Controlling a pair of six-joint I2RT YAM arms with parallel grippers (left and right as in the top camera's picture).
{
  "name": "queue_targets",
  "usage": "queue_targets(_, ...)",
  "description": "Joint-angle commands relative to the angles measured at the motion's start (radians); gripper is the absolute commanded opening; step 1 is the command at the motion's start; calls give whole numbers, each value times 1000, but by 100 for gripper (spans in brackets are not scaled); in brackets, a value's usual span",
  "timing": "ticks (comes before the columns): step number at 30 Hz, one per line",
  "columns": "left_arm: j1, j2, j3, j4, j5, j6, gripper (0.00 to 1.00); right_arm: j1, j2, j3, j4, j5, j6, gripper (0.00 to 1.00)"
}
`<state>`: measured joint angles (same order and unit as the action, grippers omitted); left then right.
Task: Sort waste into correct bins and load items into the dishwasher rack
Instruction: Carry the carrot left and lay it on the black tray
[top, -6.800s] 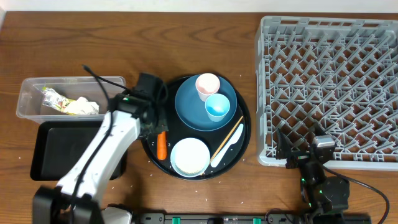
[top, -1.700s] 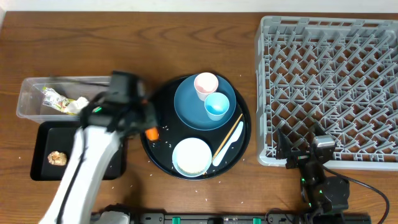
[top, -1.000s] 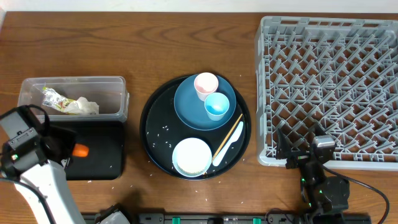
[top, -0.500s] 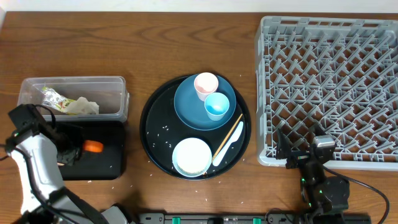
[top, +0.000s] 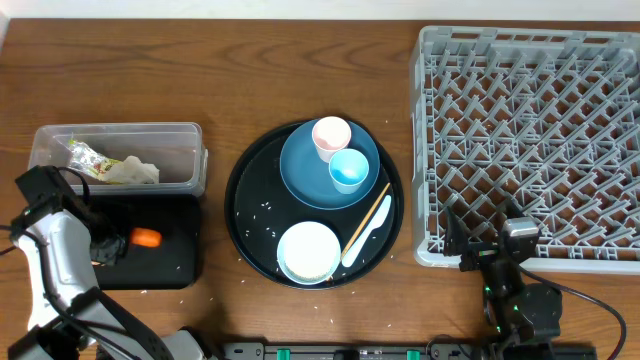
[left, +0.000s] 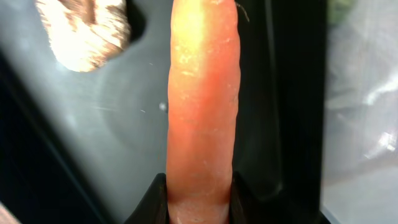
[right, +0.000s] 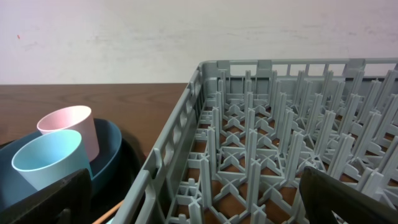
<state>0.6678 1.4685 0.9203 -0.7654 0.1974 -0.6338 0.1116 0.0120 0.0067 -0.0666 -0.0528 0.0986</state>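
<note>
So far only the waste sorting is under way, and it looks mostly done. The clear tub at the left of the bench holds the snack wrapper and the crumpled paper. Just in front of it, the flat black tray has the brown lump lying in it. The carrot is over that same tray, pinched by one end in the left end effector and not yet let go (whether it touches the tray floor I cannot tell). Letting it go seems to be the step in hand.

Of the waste, that leaves the white rice grains, scattered on the round black tray.

Loading has not begun — the grey rack at the right is empty. The blue plate with the pink cup and light blue cup on it, the white bowl, the knife and the chopstick all sit on the round tray. The right end effector is spread wide with nothing in it, low at the bench's front edge by the rack's near corner.
</note>
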Motion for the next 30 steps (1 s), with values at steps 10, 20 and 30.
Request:
queue_targets(10, 6, 29, -16, 43, -60, -82, 15, -10, -3, -1, -4, 0, 5, 99)
queue_targets(20, 6, 29, -17, 65, -61, -82, 25, -10, -4, -1, -4, 0, 5, 99)
queue_targets(30, 6, 29, -77, 121, -123, -87, 25, -10, -4, -1, -4, 0, 5, 99)
